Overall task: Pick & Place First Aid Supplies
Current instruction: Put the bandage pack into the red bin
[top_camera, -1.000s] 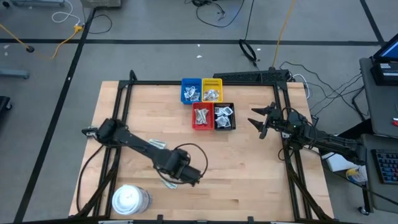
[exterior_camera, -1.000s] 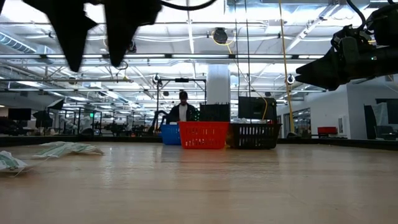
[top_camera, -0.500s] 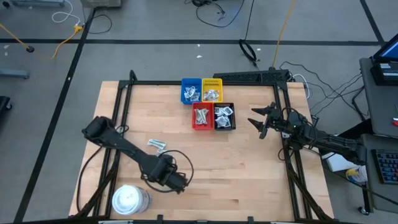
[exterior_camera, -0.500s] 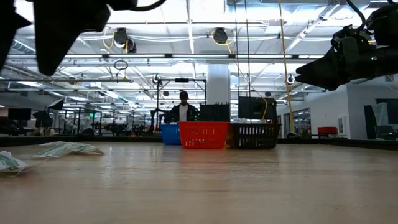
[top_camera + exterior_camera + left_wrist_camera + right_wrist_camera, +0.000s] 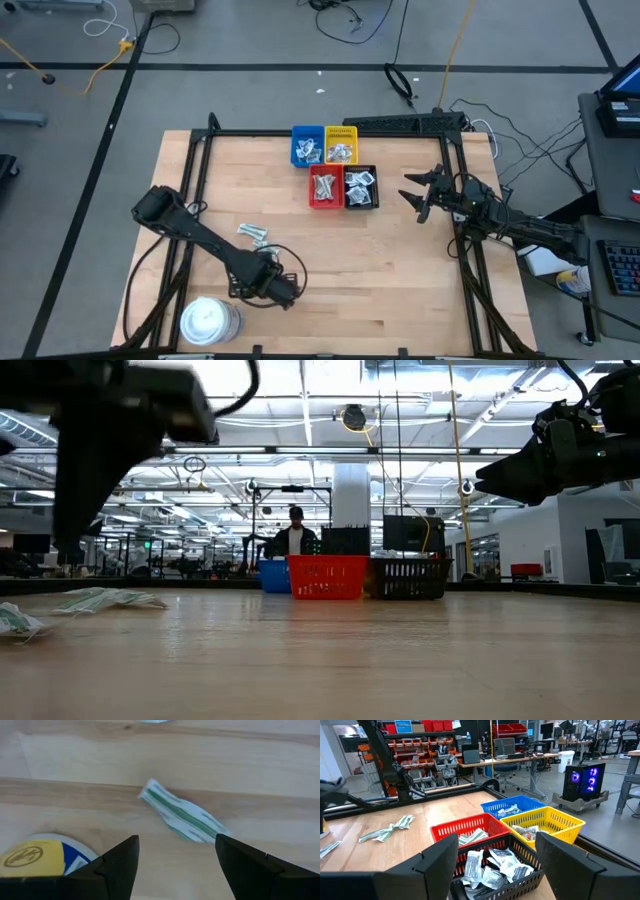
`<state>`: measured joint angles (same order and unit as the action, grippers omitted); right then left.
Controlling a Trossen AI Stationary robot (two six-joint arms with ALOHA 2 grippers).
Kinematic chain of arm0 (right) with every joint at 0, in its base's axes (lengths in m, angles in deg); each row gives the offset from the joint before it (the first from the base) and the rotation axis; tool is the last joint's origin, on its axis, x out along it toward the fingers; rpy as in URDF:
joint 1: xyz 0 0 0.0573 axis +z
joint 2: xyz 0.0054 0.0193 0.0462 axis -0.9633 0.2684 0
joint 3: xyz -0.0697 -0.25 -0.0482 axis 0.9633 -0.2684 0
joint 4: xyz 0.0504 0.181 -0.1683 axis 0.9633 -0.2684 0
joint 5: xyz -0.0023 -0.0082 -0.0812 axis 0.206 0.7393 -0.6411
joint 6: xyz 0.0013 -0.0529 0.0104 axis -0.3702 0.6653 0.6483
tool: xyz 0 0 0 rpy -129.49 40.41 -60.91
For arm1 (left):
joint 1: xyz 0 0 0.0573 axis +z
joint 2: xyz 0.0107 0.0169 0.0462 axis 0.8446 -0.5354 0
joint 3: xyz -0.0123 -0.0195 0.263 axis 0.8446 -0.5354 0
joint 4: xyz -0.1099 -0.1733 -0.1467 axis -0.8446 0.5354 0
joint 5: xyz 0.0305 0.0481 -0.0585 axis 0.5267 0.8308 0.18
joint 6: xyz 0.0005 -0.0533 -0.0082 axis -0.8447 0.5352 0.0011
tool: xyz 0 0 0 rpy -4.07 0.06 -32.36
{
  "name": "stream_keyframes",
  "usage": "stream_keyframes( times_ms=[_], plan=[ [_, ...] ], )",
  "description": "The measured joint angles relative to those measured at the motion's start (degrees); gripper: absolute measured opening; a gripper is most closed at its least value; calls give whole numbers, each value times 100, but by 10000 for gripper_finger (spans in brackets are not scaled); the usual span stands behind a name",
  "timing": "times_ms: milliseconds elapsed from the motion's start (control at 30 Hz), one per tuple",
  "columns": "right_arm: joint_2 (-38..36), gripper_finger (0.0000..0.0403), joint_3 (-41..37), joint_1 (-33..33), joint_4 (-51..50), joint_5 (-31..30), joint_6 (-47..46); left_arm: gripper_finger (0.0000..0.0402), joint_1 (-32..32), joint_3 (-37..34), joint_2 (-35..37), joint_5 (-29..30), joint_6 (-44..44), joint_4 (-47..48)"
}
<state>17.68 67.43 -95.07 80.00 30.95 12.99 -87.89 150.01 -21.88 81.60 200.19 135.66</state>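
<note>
Lying flat on the pale, wood-grained tabletop (image 5: 400, 260), a narrow crinkled packet (image 5: 182, 816) with green stripes sits just ahead of the left gripper (image 5: 175, 857), whose dark jaws stand apart with nothing between them. Beside it curves the rim of a round white tub (image 5: 208, 321) with a yellow and blue label, at the near left corner. Two more thin pale strips (image 5: 252, 233) rest a little farther in, loose and slightly curled.

Four small slotted plastic trays sit touching in a block toward the far middle: blue (image 5: 306, 146) and yellow (image 5: 341, 143) behind, red (image 5: 323, 186) and black (image 5: 361, 187) in front. Each holds wrapped packets (image 5: 492, 865), white and wrinkled, some striped green.

From its left-side base the left arm reaches low across toward the tub, elbow bent, wrist tipped down over the wood. The right gripper (image 5: 418, 194) hangs above the right edge, level, pointed at the trays, jaws apart and empty.

Since a second ago the left gripper has swung from near the middle back toward the tub and the near edge; the right arm has not moved. A person (image 5: 293, 534) is visible far behind the trays.
</note>
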Motion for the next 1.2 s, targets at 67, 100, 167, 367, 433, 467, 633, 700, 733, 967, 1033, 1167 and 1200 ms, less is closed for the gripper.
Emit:
stream_keyframes(
  times_ms=[67,100,167,367,433,467,633,700,733,967,1033,1167,1200],
  plan=[
    [0,259,-1,0,0,-1,-1,269,17,-205,0,-65,150,-155],
    [-2,260,1,0,0,-1,-1,269,15,-301,0,-73,231,-216],
    [-1,262,1,0,0,-1,-1,269,21,-482,0,-70,360,-354],
    [0,261,1,0,0,1,1,269,112,-844,0,-23,470,-637],
    [0,260,1,0,0,1,-1,269,142,-955,0,16,470,-817],
    [0,260,-1,0,0,0,-1,269,152,-1006,0,44,470,-910],
    [0,260,1,0,0,-1,1,259,222,-1124,0,85,238,-1200],
    [0,259,1,0,0,1,-1,238,247,-1124,0,82,133,-1206],
    [0,259,1,0,0,-1,-1,225,251,-1124,0,80,92,-1207],
    [0,259,1,0,0,1,0,106,249,-1124,0,68,-259,-1225],
    [0,259,0,0,0,-1,-1,74,249,-1129,0,65,-364,-1224],
    [0,261,1,0,0,-1,-1,14,260,-1135,0,57,-664,-1243],
    [-1,262,0,0,0,0,0,8,267,-1135,0,54,-734,-1248]
  ],
)
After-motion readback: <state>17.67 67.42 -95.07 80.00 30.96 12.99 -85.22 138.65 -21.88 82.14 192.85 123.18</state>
